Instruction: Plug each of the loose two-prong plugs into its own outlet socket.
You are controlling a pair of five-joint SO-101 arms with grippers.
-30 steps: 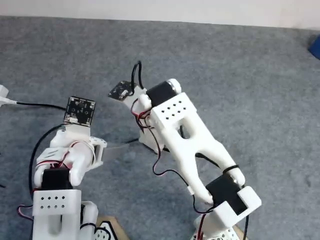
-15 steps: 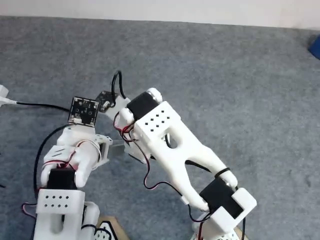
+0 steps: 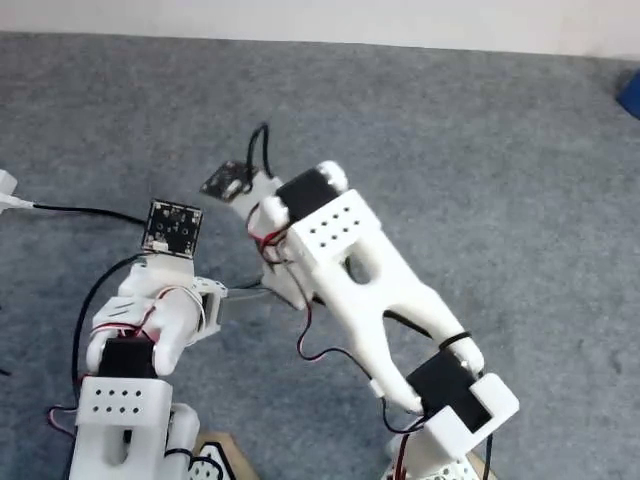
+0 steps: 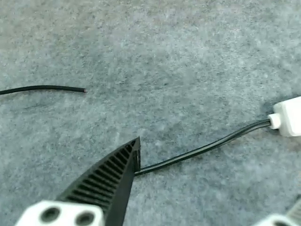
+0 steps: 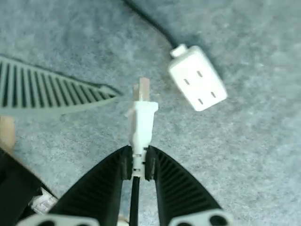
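Observation:
My right gripper (image 5: 138,157) is shut on a white two-prong plug (image 5: 140,123), prongs pointing away from the wrist. Just beyond the prongs, a little to one side, a white outlet block (image 5: 197,84) lies on the grey carpet with its slots facing up, apart from the plug. The left wrist view catches that block (image 4: 289,117) at the frame's edge, its black cable (image 4: 202,149) running back under my left gripper (image 4: 211,188), which is open and holds nothing. In the high view the right arm (image 3: 340,240) hides plug and block.
A second black cable (image 3: 80,211) crosses the carpet from the left, where a white piece (image 3: 6,190) sits at the frame's edge. A loose cable end (image 4: 47,88) lies farther out. The left arm's ribbed finger (image 5: 56,94) lies close beside the held plug.
The right arm swung left and nearer, then back out to the right and away, still with the plug. The left arm edged slightly to the right.

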